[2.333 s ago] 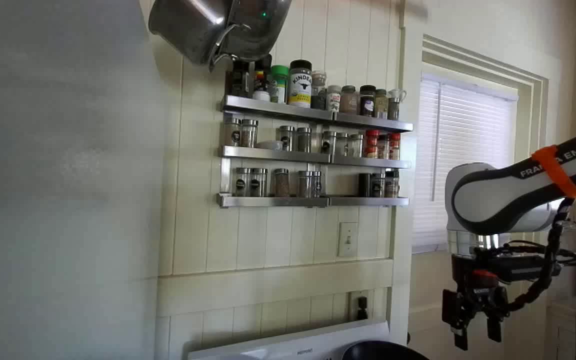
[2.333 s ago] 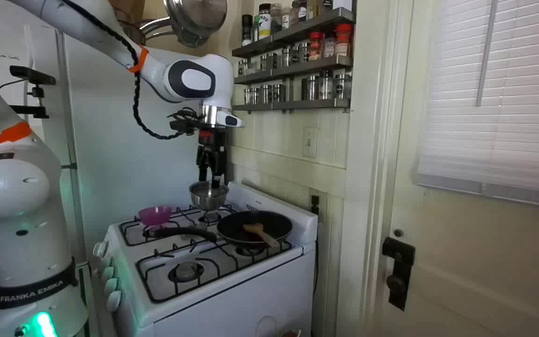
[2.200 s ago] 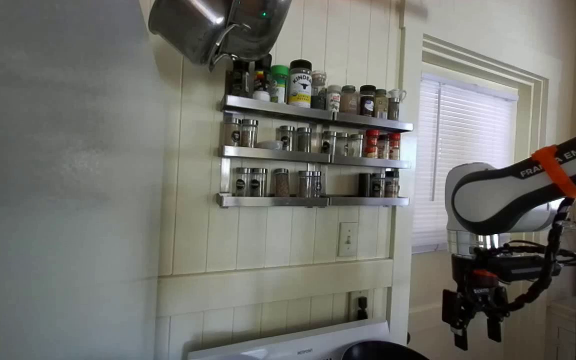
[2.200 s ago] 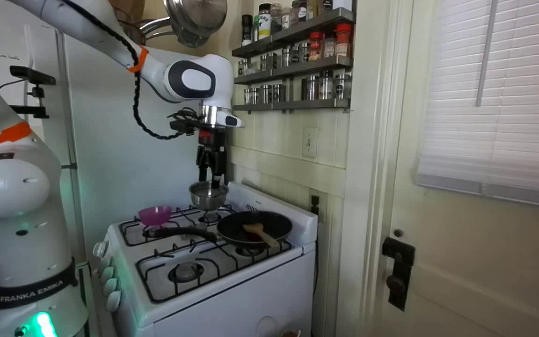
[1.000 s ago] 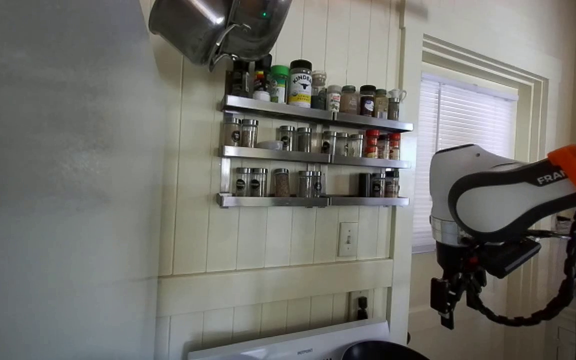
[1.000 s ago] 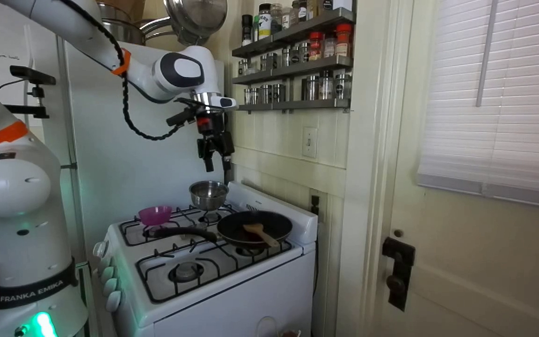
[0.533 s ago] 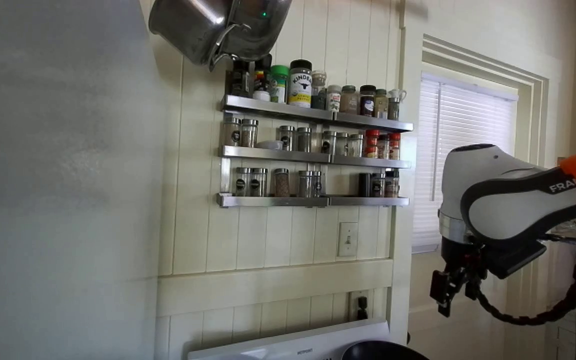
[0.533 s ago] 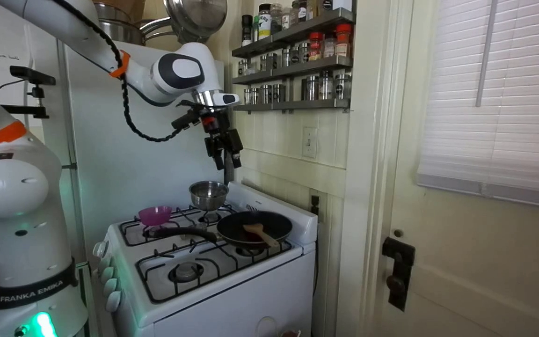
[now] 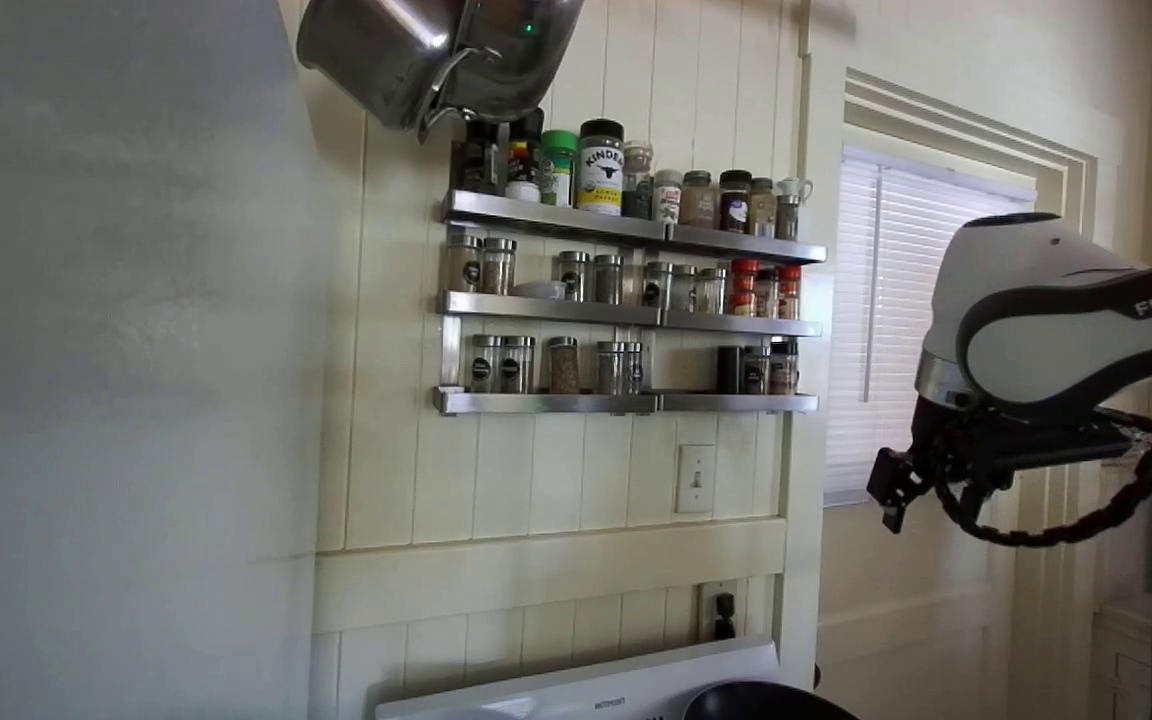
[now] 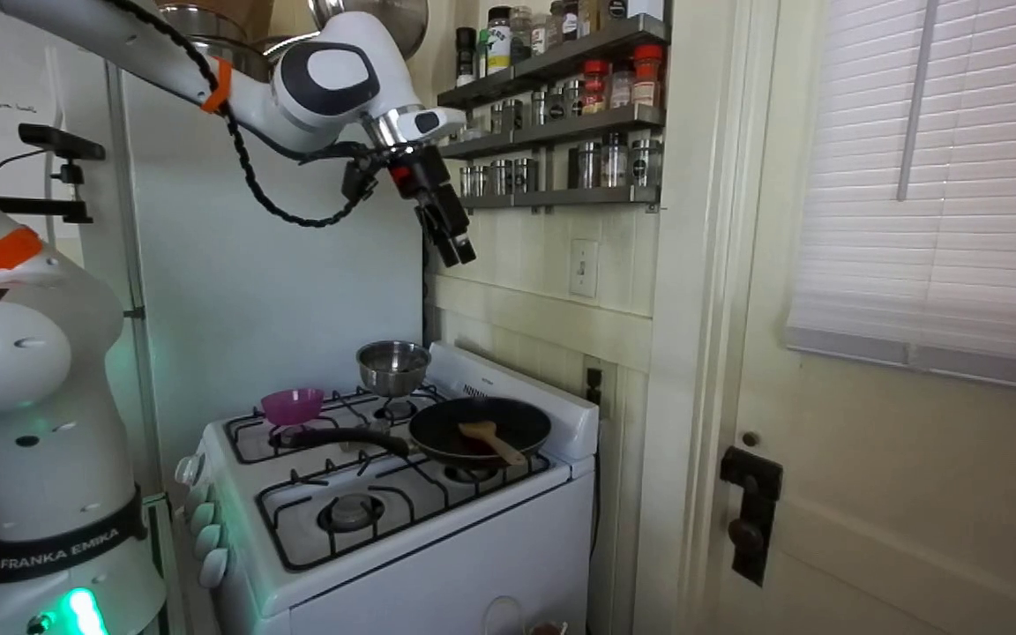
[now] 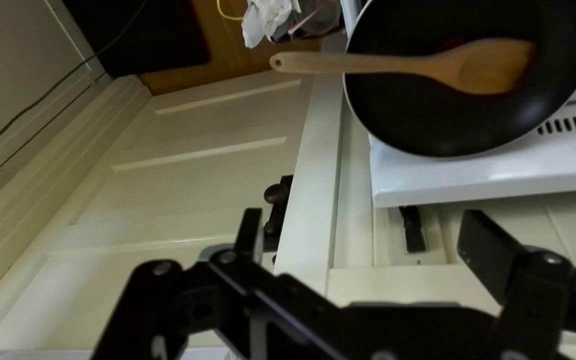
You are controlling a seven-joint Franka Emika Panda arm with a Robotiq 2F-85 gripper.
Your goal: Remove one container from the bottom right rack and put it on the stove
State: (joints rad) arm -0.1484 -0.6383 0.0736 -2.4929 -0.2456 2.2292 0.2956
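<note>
One white door (image 10: 896,459) stands beside the wall (image 9: 556,470), with one blind (image 10: 949,203) hanging on it. One white stove (image 10: 473,547) backs onto that wall, with four burners (image 10: 352,511) on top. One robot arm (image 10: 248,97) reaches over it. On the wall above the stove is one silver rack (image 9: 556,215) of three tiers; the bottom right rack (image 9: 736,403) belongs to the lowest tier. Two pieces of steel cookware (image 9: 376,55) hang overlapping at the top of an exterior view. One black frying pan (image 11: 418,115) sits over one burner, close to the raised back panel (image 11: 493,180), its single handle (image 10: 349,437) pointing toward the front. One tool (image 11: 363,222) ends the arm, tilted in the air above the stove and apart from the rack. It is released: its two fingers (image 11: 493,255) stand wide apart. One steel bowl (image 10: 393,375) near the back panel and one pink bowl (image 10: 293,407) nearer the front share the stove with the pan, two bowls in all. One wooden spatula (image 11: 488,65) lies in the pan, its shaft crossing the rim. Smallest, five jars (image 9: 517,368) stand upright on the left-hand part of the lowest tier, and four containers (image 10: 614,166), also upright, stand on the bottom right rack. Which of those four the task means, I cannot tell.
</note>
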